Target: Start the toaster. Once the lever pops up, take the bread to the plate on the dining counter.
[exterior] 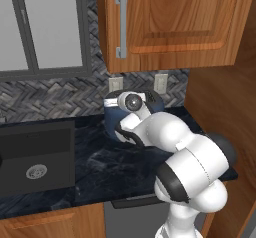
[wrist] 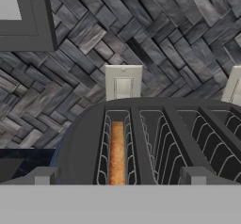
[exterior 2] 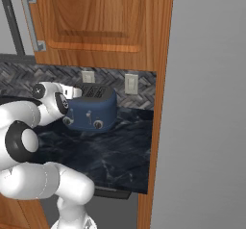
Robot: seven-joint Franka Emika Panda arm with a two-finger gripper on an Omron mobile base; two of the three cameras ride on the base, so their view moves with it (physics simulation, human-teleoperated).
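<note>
Toaster: the dark-blue toaster (exterior 2: 92, 109) stands at the back of the black marble bench (exterior 2: 115, 160), against the grey herringbone wall tiles (wrist: 155, 35), with two round silver knobs on its front in the right base view.

Toaster, left base view: the toaster (exterior: 159, 103) is largely hidden behind the white arm (exterior: 185, 162).

Bread: a golden-brown slice of bread (wrist: 117, 153) sits upright in the leftmost of the black slots, seen from above in the hand view (only its top edge shows between the wire guides).

Other slots: the slots to the right of the bread hold nothing that can be seen.

Claw: the claw (wrist: 117, 176) hovers just above the toaster (wrist: 155, 138), its two grey finger tips (wrist: 43, 176) spread wide apart at the bottom of the hand view, one to each side of the bread's slot and the slot beside it; it is released and grasps nothing.

Outlets: two white wall outlets (wrist: 123, 82) sit on the tiles just behind the toaster, one at centre and one at the right edge of the hand view.

Sink: a dark sink (exterior: 36, 154) is sunk into the bench well to the left of the toaster.

Cabinet: a wooden wall cabinet (exterior: 175, 22) with a grey handle hangs above the toaster.

Window: a grey-framed window (exterior: 42, 27) fills the wall over the sink.
</note>
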